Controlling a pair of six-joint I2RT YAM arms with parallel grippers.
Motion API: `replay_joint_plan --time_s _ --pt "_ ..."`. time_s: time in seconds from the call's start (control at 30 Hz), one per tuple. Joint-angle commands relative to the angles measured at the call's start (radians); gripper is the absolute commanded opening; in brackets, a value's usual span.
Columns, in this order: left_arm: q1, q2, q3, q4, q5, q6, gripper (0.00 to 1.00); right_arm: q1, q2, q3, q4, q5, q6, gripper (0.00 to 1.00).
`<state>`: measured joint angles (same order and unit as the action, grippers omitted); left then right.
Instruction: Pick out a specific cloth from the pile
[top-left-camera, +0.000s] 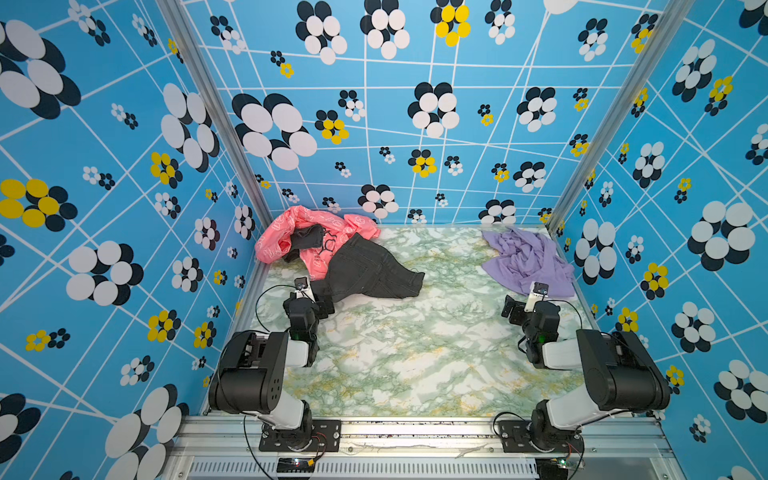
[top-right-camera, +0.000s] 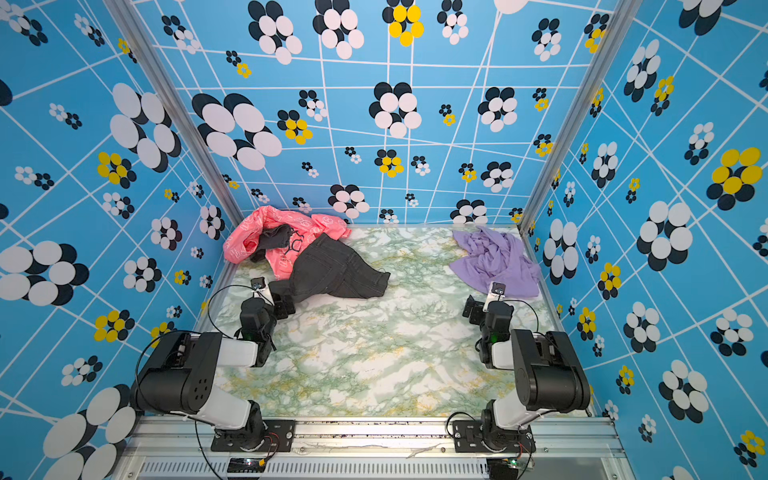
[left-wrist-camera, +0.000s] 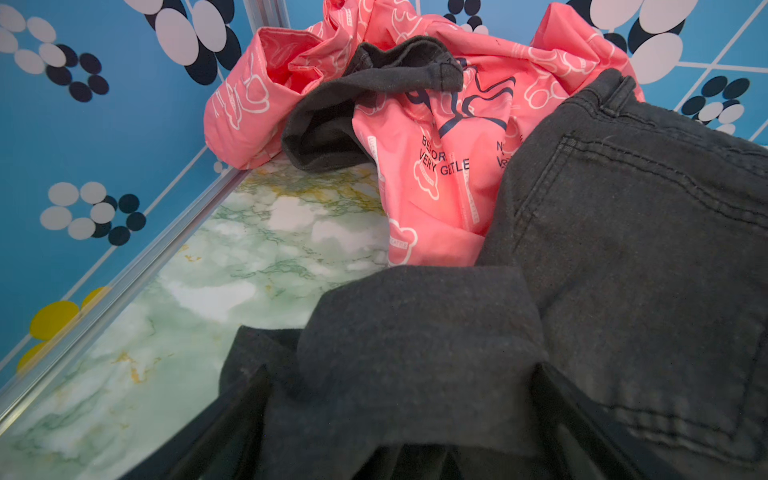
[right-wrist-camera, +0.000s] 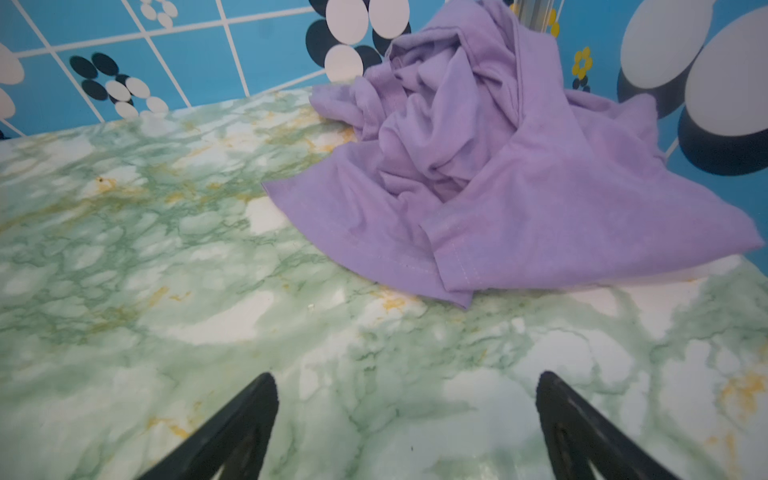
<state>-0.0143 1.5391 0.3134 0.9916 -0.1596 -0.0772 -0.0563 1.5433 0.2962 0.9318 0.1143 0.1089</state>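
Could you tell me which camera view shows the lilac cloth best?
The right wrist view: the lilac cloth lies close, folds and hems clear. Both top views show it small, at the far right corner. The left wrist view lacks it.

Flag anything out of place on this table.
The lilac cloth lies alone in the far right corner, apart from the coral-pink cloth and jeans heaped far left. Oddly, a jeans fold lies inside the left tool, whose jaws stand open.

2 top views overlook tabletop (top-left-camera: 415, 353); wrist views skim it.
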Motion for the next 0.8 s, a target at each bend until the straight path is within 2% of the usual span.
replay_joint_plan --time_s 0.0,0.13,0.77 --pt "-0.016 0.007 0.050 -0.045 0.024 0.040 0.99 0.032 0.003 0.066 0.013 -0.002 -0.040 0.99" --pt "-0.018 0.007 0.048 -0.037 0.022 0.042 0.99 0.054 -0.013 0.091 -0.060 0.023 -0.063 0.99" --pt "-0.038 0.012 0.052 -0.034 -0.011 0.059 0.99 0.061 -0.008 0.096 -0.061 0.023 -0.072 0.99"
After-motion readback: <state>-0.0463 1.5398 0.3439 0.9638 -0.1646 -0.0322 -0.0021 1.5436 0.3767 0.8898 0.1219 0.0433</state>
